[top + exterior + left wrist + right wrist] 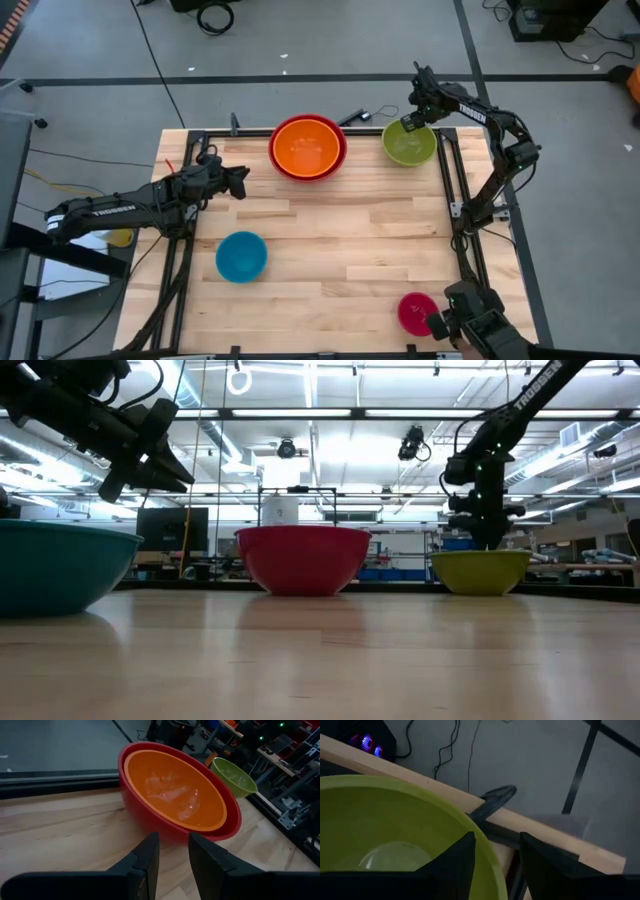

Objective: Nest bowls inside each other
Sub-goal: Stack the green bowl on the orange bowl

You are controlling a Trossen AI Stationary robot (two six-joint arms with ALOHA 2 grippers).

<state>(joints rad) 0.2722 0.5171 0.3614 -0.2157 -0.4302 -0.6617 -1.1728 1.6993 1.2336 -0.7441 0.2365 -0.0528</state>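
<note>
An orange bowl [307, 146] sits nested inside a red bowl [277, 165] at the table's far middle. The lime green bowl [408, 147] stands on its base at the far right. A blue bowl [241, 256] rests near the left, a magenta bowl [416, 312] at the near right. My right gripper [497, 845] is open over the green bowl's far rim, one finger inside and one outside. My left gripper [173, 852] hangs open and empty above the table, left of the red bowl [145, 815]. My right gripper comes down steeply from above at the green bowl's far rim [485, 842]. One finger stands inside the bowl and the other outside, with a gap between them. I cannot tell whether a finger touches the wall. The bowl stands upright on the table.
Black frame rails [448, 170] run along the table's left and right sides and its far edge. A cable and a dark clamp [495, 800] lie just beyond the far edge behind the green bowl. Bare wood spreads across the table's middle [350, 230].
</note>
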